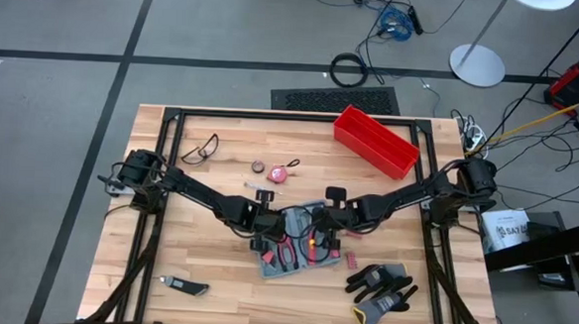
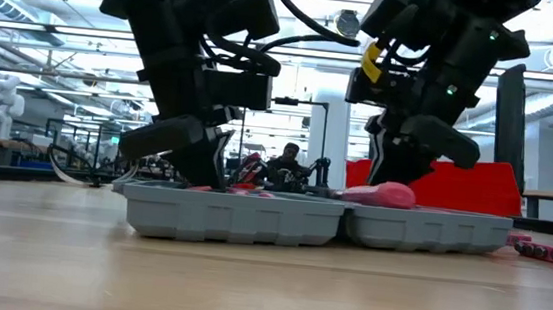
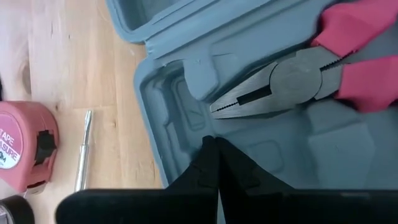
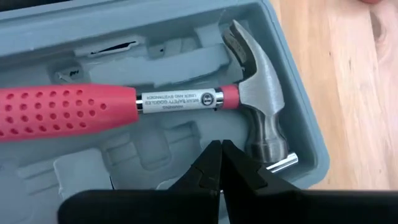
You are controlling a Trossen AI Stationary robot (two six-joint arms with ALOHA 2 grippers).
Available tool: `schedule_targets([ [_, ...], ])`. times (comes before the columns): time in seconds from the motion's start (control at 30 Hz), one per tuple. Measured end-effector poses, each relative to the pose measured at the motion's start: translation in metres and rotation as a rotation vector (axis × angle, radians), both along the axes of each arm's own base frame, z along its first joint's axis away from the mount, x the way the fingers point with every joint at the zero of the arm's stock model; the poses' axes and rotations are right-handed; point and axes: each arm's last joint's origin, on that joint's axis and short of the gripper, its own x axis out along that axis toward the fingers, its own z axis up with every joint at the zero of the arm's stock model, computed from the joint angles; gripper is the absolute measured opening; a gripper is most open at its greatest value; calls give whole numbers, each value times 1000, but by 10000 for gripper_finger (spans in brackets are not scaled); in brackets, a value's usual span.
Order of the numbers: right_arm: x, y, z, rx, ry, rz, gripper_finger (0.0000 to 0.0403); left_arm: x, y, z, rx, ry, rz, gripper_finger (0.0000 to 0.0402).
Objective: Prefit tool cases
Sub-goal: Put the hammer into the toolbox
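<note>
Grey-blue plastic, lying open and flat near the middle of the bench toward its front edge, is the tool case (image 1: pixel 293 244), both moulded halves facing up. Both arms reach in from the bench's side edges and hang low over it. The left end effector (image 3: pixel 216 144) has its fingers pressed together with nothing between them, its tip down at the moulded insert just beside the nose of the red-handled pliers (image 3: pixel 298 78). The right end effector (image 4: pixel 221 147) is likewise pressed together and empty, poised just beside the head of the red-handled hammer (image 4: pixel 186 99), which lies across its slot. The risk, as I judge it, lies in pushing: a closed tip bearing down on a tool that is not lined up with its recess could tip it out or wedge it askew, and the light case could slide on the smooth wood. With both arms crowded over the same case, their wrists could also foul each other. A pink tape measure (image 3: pixel 25 144) and a thin metal rod (image 3: pixel 83 151) lie just beside the case's edge and could be knocked.
</note>
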Motion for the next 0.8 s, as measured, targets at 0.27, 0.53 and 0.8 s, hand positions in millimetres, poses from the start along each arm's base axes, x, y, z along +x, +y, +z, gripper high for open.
schedule_targets([
  [0.27,3,-9,0,-20,-5,21,0,0,0,0,2,0,-9,0],
  [0.53,6,-18,1,-48,-12,52,0,1,0,0,5,3,-28,0],
  [0.8,11,-25,5,-84,-21,90,0,1,2,0,12,6,-44,0],
])
